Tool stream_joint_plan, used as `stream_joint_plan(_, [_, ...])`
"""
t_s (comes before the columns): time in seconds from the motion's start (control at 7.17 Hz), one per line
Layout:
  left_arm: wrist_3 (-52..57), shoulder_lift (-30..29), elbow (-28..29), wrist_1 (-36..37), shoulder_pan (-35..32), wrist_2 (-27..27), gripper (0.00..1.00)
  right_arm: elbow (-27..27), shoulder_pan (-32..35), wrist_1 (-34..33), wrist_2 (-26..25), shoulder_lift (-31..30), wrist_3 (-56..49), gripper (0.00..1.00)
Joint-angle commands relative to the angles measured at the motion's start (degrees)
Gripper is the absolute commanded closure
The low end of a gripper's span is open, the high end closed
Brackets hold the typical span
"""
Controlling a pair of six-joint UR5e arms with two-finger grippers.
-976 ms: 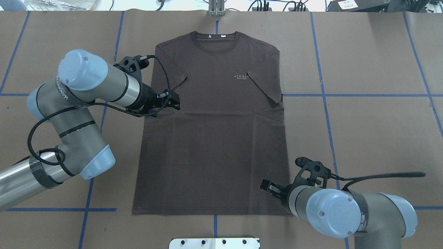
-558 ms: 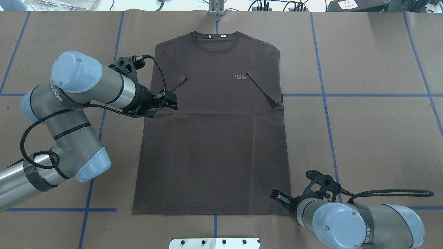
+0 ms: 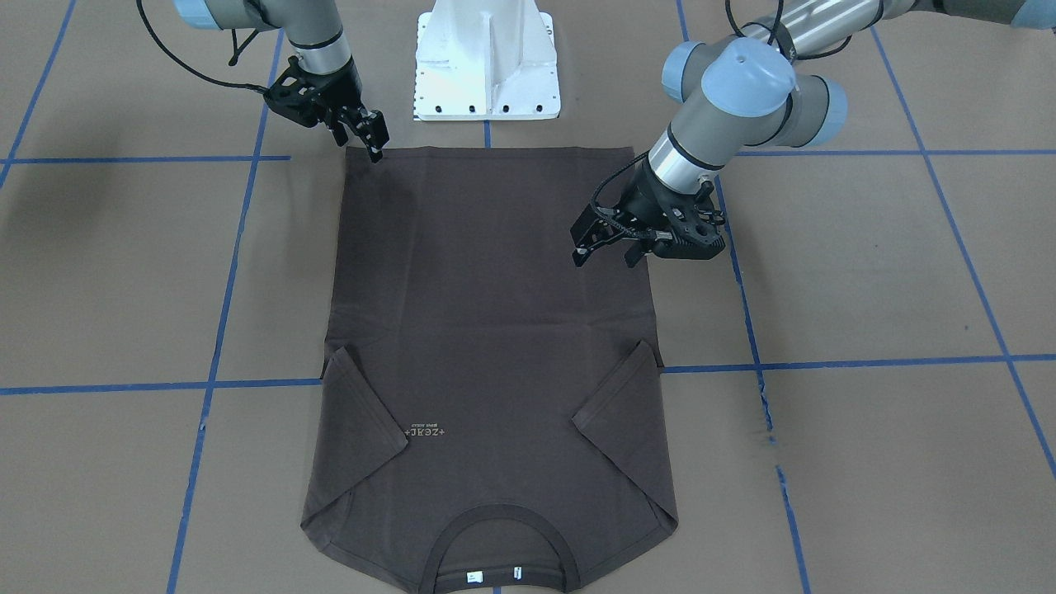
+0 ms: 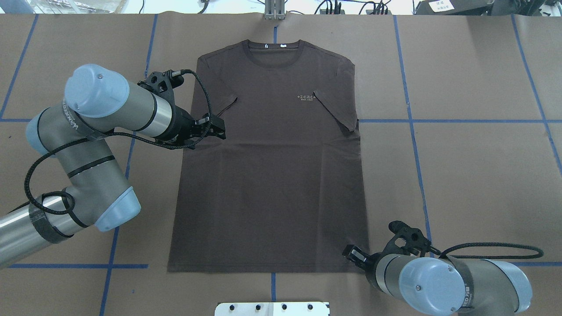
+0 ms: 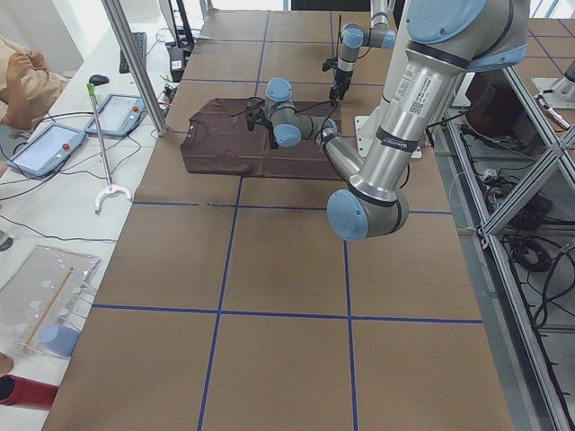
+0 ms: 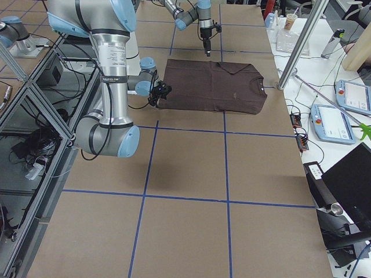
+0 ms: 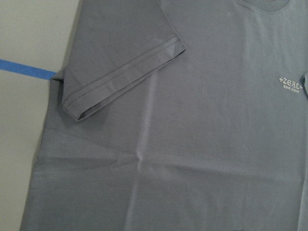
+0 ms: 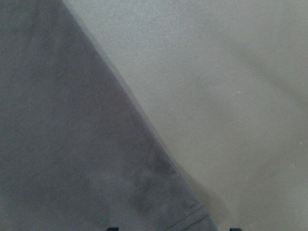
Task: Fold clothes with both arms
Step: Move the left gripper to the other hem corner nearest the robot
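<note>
T-shirt (image 4: 272,175) flat on table (image 4: 465,175)

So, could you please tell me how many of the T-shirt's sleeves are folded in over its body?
2: one sleeve lies folded inward on the overhead view's left, the other sleeve on its right.

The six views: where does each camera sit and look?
Front-facing: across the table, facing the robot; left arm, right arm, base.
Overhead: behind the robot, looking down on the shirt; both arms.
Left: left table end; left arm near.
Right: right table end; right arm near.
Left wrist: above a sleeve; no body.
Right wrist: above the hem corner; fingertips.
Shared: logo, overhead and left wrist.
</note>
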Motion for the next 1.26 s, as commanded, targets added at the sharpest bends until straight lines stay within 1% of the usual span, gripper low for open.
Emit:
stream_joint_plan(0.0, [-0.03,-0.03,0.02,-0.06,0.0,-0.07,0.1,0.06,0.02,-0.21,0.46,-0.79,0.38,0.3])
stream_joint_plan(0.14, [-0.03,-0.03,0.02,0.03,0.0,-0.07,0.1,0.24,0.11,-0.21,0.46,-0.97,1.26,0.52])
stream_joint_plan(0.28, [-0.03,0.05,0.02,0.03,0.0,0.01,0.1,0.15,0.11,-0.21,0.46,-0.97,1.44,0.82])
stream_joint_plan(0.42, [-0.03,0.05,-0.06,-0.06,0.0,-0.07,0.1,0.15,0.19,-0.21,0.46,-1.14,1.35,1.0])
stream_joint_plan(0.7, [-0.03,0.14,-0.76,-0.06,0.0,0.01,0.08,0.76,0.28,-0.21,0.11,-1.23,1.61,1.0])
stream_joint_plan(0.84, [-1.68,0.32,-3.12,0.12,-0.09,0.02,0.08,1.64,0.37,-0.21,-0.07,-1.49,1.62,1.0])
stream_joint_plan(0.98, [-6.31,3.19,-6.8,0.2,1.48,0.1,0.08,2.69,0.37,-0.21,0.1,-1.58,1.53,1.0])
stream_joint_plan(1.12, [-8.01,9.05,-12.31,0.21,4.45,0.45,0.08,3.14,0.37,-0.21,0.1,-2.19,1.53,1.0])
